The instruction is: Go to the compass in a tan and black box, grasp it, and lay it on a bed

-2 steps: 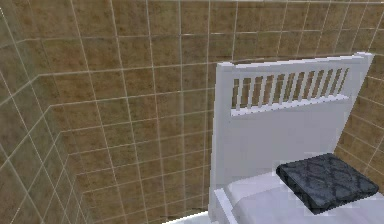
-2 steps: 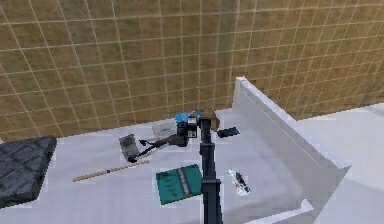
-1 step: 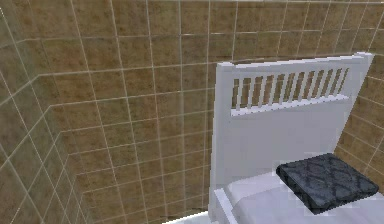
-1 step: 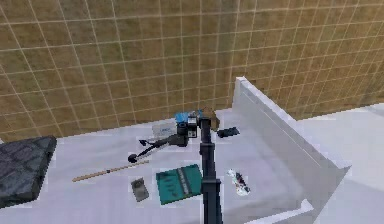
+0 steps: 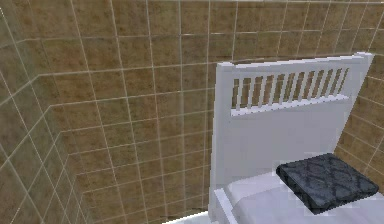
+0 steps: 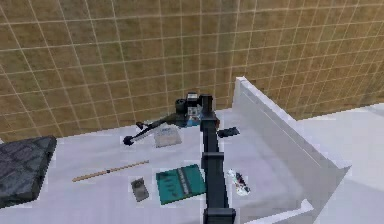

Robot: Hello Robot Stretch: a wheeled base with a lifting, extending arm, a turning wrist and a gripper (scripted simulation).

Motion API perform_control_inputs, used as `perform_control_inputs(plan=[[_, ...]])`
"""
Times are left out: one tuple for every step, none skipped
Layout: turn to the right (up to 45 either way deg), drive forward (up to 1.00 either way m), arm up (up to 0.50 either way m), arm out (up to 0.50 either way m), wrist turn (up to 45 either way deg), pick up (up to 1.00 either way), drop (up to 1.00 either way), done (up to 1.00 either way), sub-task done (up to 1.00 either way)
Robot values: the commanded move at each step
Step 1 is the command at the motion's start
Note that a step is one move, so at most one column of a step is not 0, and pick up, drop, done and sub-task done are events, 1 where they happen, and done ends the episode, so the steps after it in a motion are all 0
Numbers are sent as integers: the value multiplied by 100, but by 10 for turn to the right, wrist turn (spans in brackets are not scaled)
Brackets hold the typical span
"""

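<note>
A bed with a white slatted headboard (image 5: pixel 290 95) stands at the forward view's right, with a dark grey pillow (image 5: pixel 328 183) on it. In the arm side view the white bed top (image 6: pixel 90 195) spreads across the lower half, with the dark pillow (image 6: pixel 20 168) at the left. The arm (image 6: pixel 212 160) reaches out over the bed, and the gripper (image 6: pixel 132 138) points left with its thin fingers low above the sheet. A small pale grey boxy thing (image 6: pixel 168 138) lies beside the fingers. I cannot tell whether the gripper holds anything.
On the bed lie a thin tan stick (image 6: pixel 110 171), a small dark thing (image 6: pixel 138 188), a flat green thing (image 6: pixel 180 184), a small black thing (image 6: pixel 230 132) and a small pale thing (image 6: pixel 241 183). A white bed board (image 6: pixel 285 135) rises at the right. Brown tiled walls (image 5: pixel 120 90) close in.
</note>
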Motion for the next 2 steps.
perform_control_inputs(plan=[[0,0,0,-8,0,0,0,0,0],[0,0,0,0,0,0,0,100,0]])
